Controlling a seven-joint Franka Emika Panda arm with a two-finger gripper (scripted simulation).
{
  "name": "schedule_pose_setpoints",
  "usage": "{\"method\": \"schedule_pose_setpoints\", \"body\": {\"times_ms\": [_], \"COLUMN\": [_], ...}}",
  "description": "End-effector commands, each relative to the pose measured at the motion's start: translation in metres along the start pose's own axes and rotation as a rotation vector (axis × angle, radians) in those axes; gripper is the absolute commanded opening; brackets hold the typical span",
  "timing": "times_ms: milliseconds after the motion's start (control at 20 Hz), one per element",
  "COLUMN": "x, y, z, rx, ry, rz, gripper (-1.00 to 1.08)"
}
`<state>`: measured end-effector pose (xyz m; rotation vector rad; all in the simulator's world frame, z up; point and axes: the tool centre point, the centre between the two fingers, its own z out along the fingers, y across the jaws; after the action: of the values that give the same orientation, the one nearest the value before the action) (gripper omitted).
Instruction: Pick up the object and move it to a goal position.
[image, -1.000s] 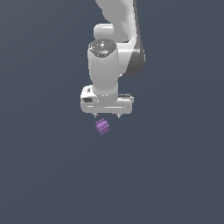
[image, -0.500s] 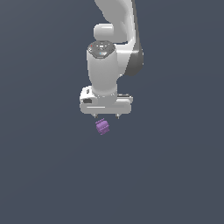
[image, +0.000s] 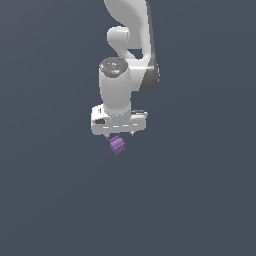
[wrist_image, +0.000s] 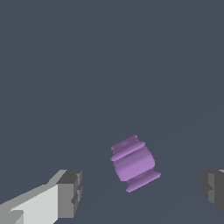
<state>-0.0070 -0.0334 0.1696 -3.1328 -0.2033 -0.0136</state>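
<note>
Overhead, the white gripper (image: 119, 134) points downward with its jaws spread wide, holding nothing. From the wrist view, its two dark fingertips (wrist_image: 70, 193) stand far apart on either side of the purple object (wrist_image: 133, 163), touching neither flank. That ridged, spool-like object (image: 117, 145) sits tilted just below the gripper on a plain grey surface (image: 200, 200).

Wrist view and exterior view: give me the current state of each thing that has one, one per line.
White gripper: open, fingers wide apart, not touching anything.
Small purple ridged blocky object: ungrasped, lying tilted between the open fingers with clear gaps on both sides; in the exterior view it shows just under the gripper.
</note>
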Motion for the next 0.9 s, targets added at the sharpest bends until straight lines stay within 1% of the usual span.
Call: {"method": "schedule_pose_setpoints", "body": {"times_ms": [0,500,850], "x": [-0.004,-0.024,-0.035], "y": [0.003,0.013,0.016], "z": [0.01,0.053,0.071], "rx": [-0.001,-0.003,-0.001], "ry": [-0.002,-0.007,-0.009], "rz": [-0.056,-0.302,-0.418], "gripper": [1.0,1.0,1.0]}}
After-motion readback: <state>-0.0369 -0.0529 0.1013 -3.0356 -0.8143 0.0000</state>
